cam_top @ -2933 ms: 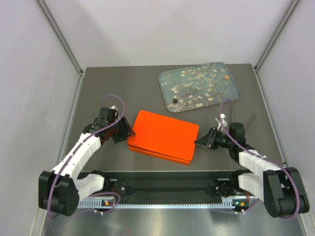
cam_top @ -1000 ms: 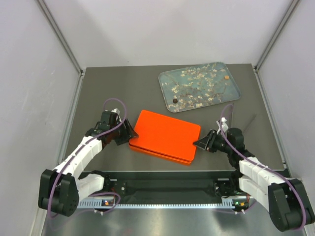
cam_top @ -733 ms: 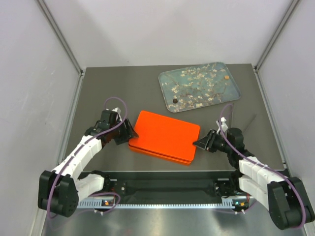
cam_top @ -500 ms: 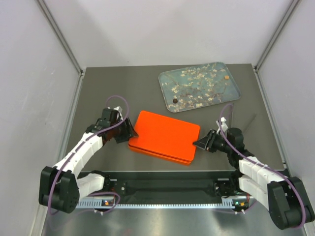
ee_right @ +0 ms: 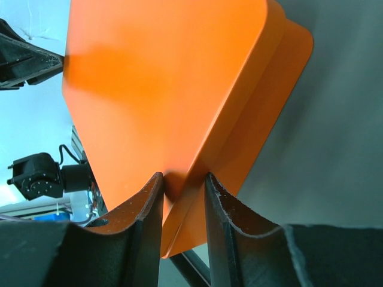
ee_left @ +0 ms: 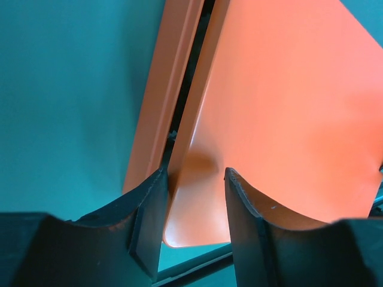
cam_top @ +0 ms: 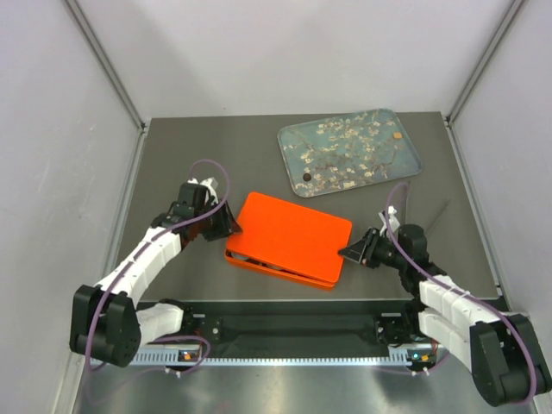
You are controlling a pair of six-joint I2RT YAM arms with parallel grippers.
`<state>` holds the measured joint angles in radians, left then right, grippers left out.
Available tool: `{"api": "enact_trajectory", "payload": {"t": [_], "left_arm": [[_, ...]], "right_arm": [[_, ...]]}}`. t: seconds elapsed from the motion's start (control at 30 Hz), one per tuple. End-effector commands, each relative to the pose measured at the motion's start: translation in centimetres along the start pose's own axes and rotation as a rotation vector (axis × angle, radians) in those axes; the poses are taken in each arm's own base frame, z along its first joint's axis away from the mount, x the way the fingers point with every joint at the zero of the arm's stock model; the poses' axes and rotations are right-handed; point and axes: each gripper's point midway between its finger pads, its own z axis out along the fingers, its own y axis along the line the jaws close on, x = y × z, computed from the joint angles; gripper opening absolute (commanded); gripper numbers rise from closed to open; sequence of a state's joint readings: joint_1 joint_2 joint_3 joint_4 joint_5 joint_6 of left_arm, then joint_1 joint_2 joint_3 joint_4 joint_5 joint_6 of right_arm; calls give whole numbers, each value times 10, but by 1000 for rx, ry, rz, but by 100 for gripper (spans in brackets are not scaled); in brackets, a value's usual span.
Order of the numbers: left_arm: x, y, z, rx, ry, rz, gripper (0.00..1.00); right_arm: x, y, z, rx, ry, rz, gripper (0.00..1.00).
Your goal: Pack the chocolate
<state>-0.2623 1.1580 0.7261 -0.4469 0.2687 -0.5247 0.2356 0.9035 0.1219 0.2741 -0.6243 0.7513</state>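
An orange box lies mid-table, its lid [cam_top: 297, 233] tilted up at the left above the base [cam_top: 276, 266]. My left gripper [cam_top: 228, 226] is closing on the lid's left corner [ee_left: 281, 107]. One finger sits in the gap over the base [ee_left: 161, 101], the other on top of the lid. My right gripper [cam_top: 347, 251] is shut on the box's right corner, pinching the lid [ee_right: 155, 78]. Chocolate lies on the tray, a dark round piece [cam_top: 306, 178] and a tan square piece [cam_top: 398, 135]. The box's inside is mostly hidden.
The blossom-print tray [cam_top: 293, 138] lies at the back right, tilted, a hand's width behind the box. Grey walls close in the table on the left, right and back. The arms' base rail [cam_top: 285, 332] runs along the near edge.
The left gripper has slid right onto the lid's corner and narrowed. The lid's left end now stands off the base. The right gripper has stayed at the right corner.
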Motion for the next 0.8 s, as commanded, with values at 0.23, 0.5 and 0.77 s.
{"api": "enact_trajectory", "payload": {"t": [0.23, 0.5, 0.77], "left_arm": [[-17, -30, 1, 123, -24, 37, 42], [-19, -40, -22, 144, -55, 32, 31], [-11, -41, -32, 145, -37, 5, 29]], "right_arm": [[-1, 5, 0, -1, 20, -77, 9], [-15, 28, -7, -51, -6, -144, 8], [-15, 41, -7, -88, 7, -165, 6]]}}
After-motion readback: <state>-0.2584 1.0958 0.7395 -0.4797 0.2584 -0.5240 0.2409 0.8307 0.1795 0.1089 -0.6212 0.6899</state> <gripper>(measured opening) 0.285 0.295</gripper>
